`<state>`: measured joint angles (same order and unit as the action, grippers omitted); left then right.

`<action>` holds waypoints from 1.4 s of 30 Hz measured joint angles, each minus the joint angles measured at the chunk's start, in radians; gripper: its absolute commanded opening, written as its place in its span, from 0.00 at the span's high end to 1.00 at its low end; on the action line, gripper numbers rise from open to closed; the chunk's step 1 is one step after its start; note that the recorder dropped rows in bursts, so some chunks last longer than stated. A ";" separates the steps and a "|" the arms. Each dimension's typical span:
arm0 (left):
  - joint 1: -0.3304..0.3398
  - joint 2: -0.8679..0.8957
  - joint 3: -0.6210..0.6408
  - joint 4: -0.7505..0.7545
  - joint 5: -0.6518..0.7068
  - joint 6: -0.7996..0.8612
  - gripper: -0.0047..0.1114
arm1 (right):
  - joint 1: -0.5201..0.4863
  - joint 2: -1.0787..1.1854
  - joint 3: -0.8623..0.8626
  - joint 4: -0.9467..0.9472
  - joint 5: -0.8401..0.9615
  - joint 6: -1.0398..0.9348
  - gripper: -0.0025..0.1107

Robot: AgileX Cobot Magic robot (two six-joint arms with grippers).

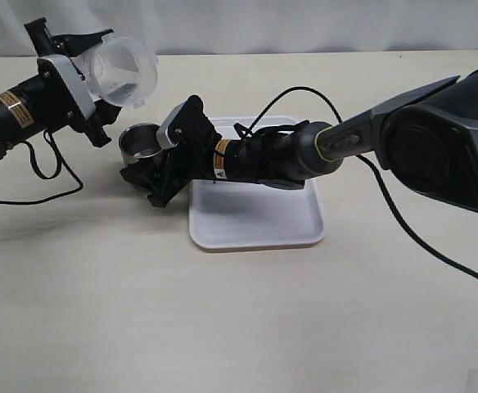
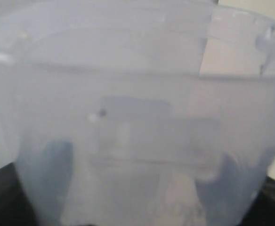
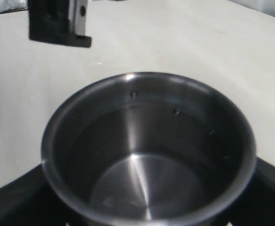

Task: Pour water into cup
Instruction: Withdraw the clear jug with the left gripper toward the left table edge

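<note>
**Two arms, one vessel each: container tipped over the cup**

Both arms are holding something. My left fingers are clamped on the clear plastic container, which hangs in the air tipped well over. Its open mouth is turned toward the exterior camera and lies up and to the left of the cup. In the left wrist view the container's cloudy wall fills the picture, with the dark shapes of the fingers showing through it on two sides.

My right fingers are closed around the steel cup, which stands upright on the pale surface just beside the left edge of the white tray. The right arm reaches across above that tray. From the right wrist I look down into the cup; black fingers press against its sides, and a few small specks dot its inner wall.

I cannot tell for sure whether there is water in the container or in the cup.
</note>
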<state>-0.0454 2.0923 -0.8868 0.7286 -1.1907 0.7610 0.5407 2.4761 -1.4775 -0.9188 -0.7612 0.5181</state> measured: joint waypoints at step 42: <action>0.036 0.000 -0.149 -0.752 0.450 -0.873 0.96 | 0.000 0.000 0.000 0.000 0.000 0.000 0.94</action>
<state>-0.0089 2.0923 -1.0354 -0.0234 -0.7411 -0.1118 0.5407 2.4761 -1.4775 -0.9188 -0.7612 0.5181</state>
